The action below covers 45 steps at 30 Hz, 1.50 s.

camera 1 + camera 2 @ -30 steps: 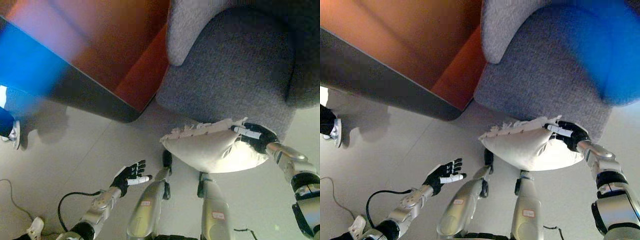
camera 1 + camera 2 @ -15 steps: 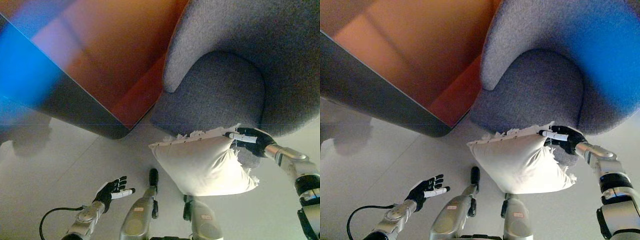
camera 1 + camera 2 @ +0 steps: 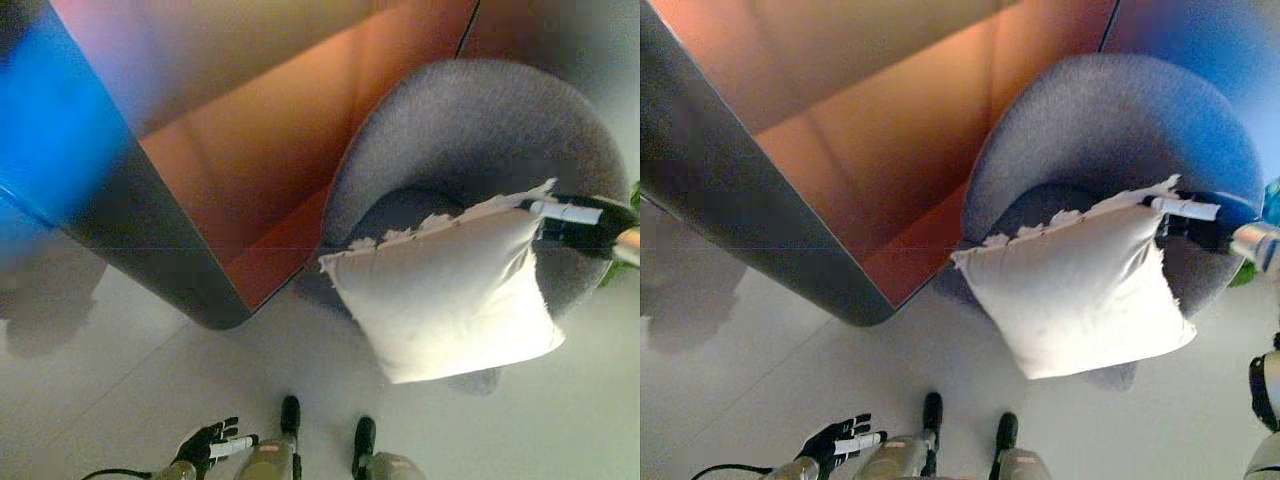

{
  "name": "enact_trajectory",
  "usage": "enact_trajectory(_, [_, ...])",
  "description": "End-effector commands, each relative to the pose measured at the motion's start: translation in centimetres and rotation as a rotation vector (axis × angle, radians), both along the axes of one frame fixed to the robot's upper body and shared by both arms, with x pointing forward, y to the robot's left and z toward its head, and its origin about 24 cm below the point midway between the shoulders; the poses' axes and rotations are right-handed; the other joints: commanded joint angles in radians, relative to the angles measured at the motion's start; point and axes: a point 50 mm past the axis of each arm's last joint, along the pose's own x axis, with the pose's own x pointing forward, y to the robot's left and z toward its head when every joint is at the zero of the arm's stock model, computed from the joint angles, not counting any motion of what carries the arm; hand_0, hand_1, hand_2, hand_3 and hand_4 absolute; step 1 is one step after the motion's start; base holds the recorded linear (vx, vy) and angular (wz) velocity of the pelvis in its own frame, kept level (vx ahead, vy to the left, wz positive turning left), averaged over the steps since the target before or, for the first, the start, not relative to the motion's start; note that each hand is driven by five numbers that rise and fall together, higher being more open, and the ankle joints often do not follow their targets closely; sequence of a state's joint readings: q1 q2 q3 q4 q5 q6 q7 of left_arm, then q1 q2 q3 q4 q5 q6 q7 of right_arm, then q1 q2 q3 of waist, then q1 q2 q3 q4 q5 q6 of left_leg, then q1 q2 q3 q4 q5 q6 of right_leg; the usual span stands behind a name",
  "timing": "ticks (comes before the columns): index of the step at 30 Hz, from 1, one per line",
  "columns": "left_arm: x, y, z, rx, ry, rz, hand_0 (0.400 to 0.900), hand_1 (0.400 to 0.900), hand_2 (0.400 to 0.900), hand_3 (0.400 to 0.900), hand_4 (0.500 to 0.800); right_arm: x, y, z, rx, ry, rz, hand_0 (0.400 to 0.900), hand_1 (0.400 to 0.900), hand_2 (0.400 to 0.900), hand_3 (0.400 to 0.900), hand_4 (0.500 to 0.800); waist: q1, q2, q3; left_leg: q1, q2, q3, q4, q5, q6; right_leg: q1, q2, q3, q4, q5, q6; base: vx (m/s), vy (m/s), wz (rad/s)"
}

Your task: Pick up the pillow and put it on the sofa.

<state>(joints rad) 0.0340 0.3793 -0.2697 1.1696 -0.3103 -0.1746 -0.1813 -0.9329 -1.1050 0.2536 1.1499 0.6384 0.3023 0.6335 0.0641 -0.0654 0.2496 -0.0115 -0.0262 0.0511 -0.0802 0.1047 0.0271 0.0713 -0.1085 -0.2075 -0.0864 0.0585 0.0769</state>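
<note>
A white fringed pillow (image 3: 445,290) hangs by its upper right corner from my right hand (image 3: 580,224), whose fingers are curled on that corner. It dangles in front of the grey round-backed sofa chair (image 3: 470,130), covering most of the seat. My left hand (image 3: 205,447) shows at the bottom left, low over the floor, fingers spread and holding nothing.
A large orange-brown panel with a dark rounded edge (image 3: 170,270) stands just left of the sofa. Pale floor (image 3: 120,380) spreads across the lower part of the view.
The view has tilted upward. My right hand has lifted the pillow higher and to the right, so it now hangs in front of the sofa seat. The left hand stays low and open.
</note>
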Motion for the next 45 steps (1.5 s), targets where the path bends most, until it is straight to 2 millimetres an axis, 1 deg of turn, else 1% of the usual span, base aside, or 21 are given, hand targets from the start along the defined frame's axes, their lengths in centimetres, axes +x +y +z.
enact_trajectory(1, [-5.2,1.3,-0.7,0.07,0.164,-0.027,0.9,0.9,0.9,0.9,0.8,-1.0,-0.9,9.8,0.009,-0.345,-0.049,0.4,0.4,0.4,0.4,0.5,0.044,-0.051,-0.172,0.077,0.026,0.046,0.042,-0.163,-0.067,-0.009,0.011,-0.016,0.058,-0.045,0.021,0.11,-0.039,0.08])
enact_trajectory(4, [-6.0,1.2,-0.9,0.079,0.187,-0.015,0.9,0.9,0.9,0.9,0.8,-1.1,-1.1,11.1,0.019,-0.38,-0.117,0.4,0.4,0.4,0.4,0.5,0.048,-0.058,-0.182,0.085,0.026,0.038,0.034,-0.16,-0.07,0.004,0.019,-0.012,0.043,-0.045,0.015,0.11,-0.05,0.09])
enact_trajectory(6, [-6.2,1.3,-0.9,0.082,0.195,-0.01,0.9,0.9,0.9,0.9,0.8,-1.4,-1.6,11.4,0.016,-0.377,-0.168,0.4,0.4,0.4,0.4,0.5,0.051,-0.06,-0.188,0.087,0.028,0.035,0.03,-0.159,-0.072,0.009,0.023,-0.009,0.038,-0.046,0.013,0.1,-0.071,0.1])
enact_trajectory(8, [-6.3,1.3,-0.9,0.084,0.197,-0.006,0.9,0.9,0.9,0.9,0.8,-1.7,-2.0,11.3,-0.024,-0.325,-0.209,0.4,0.4,0.4,0.4,0.5,0.055,-0.063,-0.19,0.085,0.028,0.03,0.027,-0.156,-0.075,0.012,0.023,-0.011,0.031,-0.045,0.013,0.08,-0.074,0.13])
enact_trajectory(12, [-5.9,1.5,-0.8,0.088,0.184,0.0,0.9,0.9,0.9,0.9,0.8,-1.5,-2.0,10.9,-0.07,-0.274,-0.24,0.4,0.4,0.4,0.4,0.5,0.068,-0.065,-0.181,0.073,0.026,0.016,0.027,-0.151,-0.075,0.01,0.03,-0.009,0.023,-0.043,0.009,0.03,-0.072,0.14])
enact_trajectory(14, [-5.7,1.5,-0.7,0.09,0.172,-0.003,0.9,0.9,0.9,0.9,0.8,-1.3,-2.2,10.5,-0.09,-0.242,-0.307,0.4,0.4,0.4,0.4,0.5,0.075,-0.063,-0.175,0.068,0.026,0.01,0.025,-0.148,-0.075,0.008,0.031,-0.011,0.019,-0.042,0.009,0.0,-0.06,0.16])
enact_trajectory(15, [-5.6,1.5,-0.7,0.091,0.163,-0.007,0.9,0.9,0.9,0.9,0.8,-1.2,-2.2,10.2,-0.084,-0.229,-0.315,0.9,0.9,0.9,0.9,0.8,0.08,-0.06,-0.17,0.064,0.026,0.007,0.022,-0.146,-0.077,0.007,0.032,-0.013,0.016,-0.043,0.008,-0.03,-0.047,0.15])
enact_trajectory(18, [-5.1,1.5,-0.6,0.095,0.144,-0.011,0.9,0.9,0.9,0.9,0.8,-0.8,-2.0,9.6,-0.098,-0.205,-0.334,0.9,0.9,0.9,0.9,0.8,0.09,-0.053,-0.153,0.053,0.026,0.0,0.015,-0.137,-0.079,-0.002,0.033,-0.018,0.012,-0.043,0.007,-0.07,-0.035,0.11])
enact_trajectory(23, [-4.8,1.5,-0.6,0.093,0.127,-0.013,0.9,0.9,0.9,0.9,0.8,-0.7,-1.9,9.4,-0.101,-0.191,-0.337,0.9,0.9,0.9,0.9,0.8,0.094,-0.039,-0.132,0.036,0.025,-0.005,0.012,-0.131,-0.081,-0.013,0.032,-0.024,0.009,-0.046,0.004,-0.07,-0.004,0.04])
enact_trajectory(27, [-4.7,1.2,-0.5,0.085,0.118,-0.022,0.9,0.9,0.9,0.9,0.8,-1.1,-2.4,8.9,-0.141,-0.155,-0.346,0.9,0.9,0.9,0.9,0.8,0.094,-0.03,-0.128,0.035,0.024,-0.004,0.011,-0.131,-0.083,-0.012,0.031,-0.026,0.007,-0.049,0.003,0.0,0.0,0.0])
enact_trajectory(33, [-4.4,0.8,-0.6,0.068,0.105,-0.039,0.9,0.9,0.9,0.9,0.8,-1.4,-2.6,8.7,-0.123,-0.158,-0.324,0.9,0.9,0.9,0.9,0.8,0.084,-0.021,-0.132,0.04,0.022,-0.002,0.009,-0.133,-0.084,-0.011,0.028,-0.022,0.005,-0.051,0.004,-0.01,0.014,-0.03])
enact_trajectory(39, [-4.1,0.7,-0.6,0.055,0.098,-0.053,0.9,0.9,0.9,0.9,0.8,-1.5,-2.8,8.7,-0.125,-0.235,-0.32,0.9,0.9,0.9,0.9,0.8,0.072,-0.018,-0.142,0.05,0.024,0.009,0.008,-0.14,-0.084,-0.007,0.027,-0.018,0.004,-0.054,0.007,-0.01,0.011,-0.04])
enact_trajectory(41, [-4.2,0.6,-0.6,0.052,0.102,-0.06,0.9,0.9,0.9,0.9,0.8,-1.3,-2.6,8.4,-0.091,-0.266,-0.291,0.9,0.9,0.9,0.9,0.8,0.066,-0.017,-0.149,0.056,0.025,0.015,0.008,-0.142,-0.084,-0.004,0.025,-0.017,0.005,-0.054,0.008,-0.01,0.029,-0.08])
enact_trajectory(43, [-4.1,0.4,-0.6,0.05,0.102,-0.07,0.9,0.9,0.9,0.9,0.8,-1.2,-2.5,7.9,-0.042,-0.285,-0.265,0.9,0.9,0.9,0.9,0.8,0.058,-0.014,-0.155,0.064,0.024,0.018,0.008,-0.146,-0.082,0.0,0.025,-0.014,0.006,-0.055,0.009,-0.02,0.034,-0.06])
enact_trajectory(45, [-3.9,0.3,-0.6,0.038,0.099,-0.075,0.9,0.9,0.9,0.9,0.8,-1.2,-2.5,6.9,0.002,-0.298,-0.24,0.9,0.9,0.9,0.9,0.8,0.052,-0.013,-0.161,0.071,0.024,0.022,0.007,-0.149,-0.081,0.003,0.024,-0.013,0.007,-0.056,0.009,-0.04,0.038,-0.06])
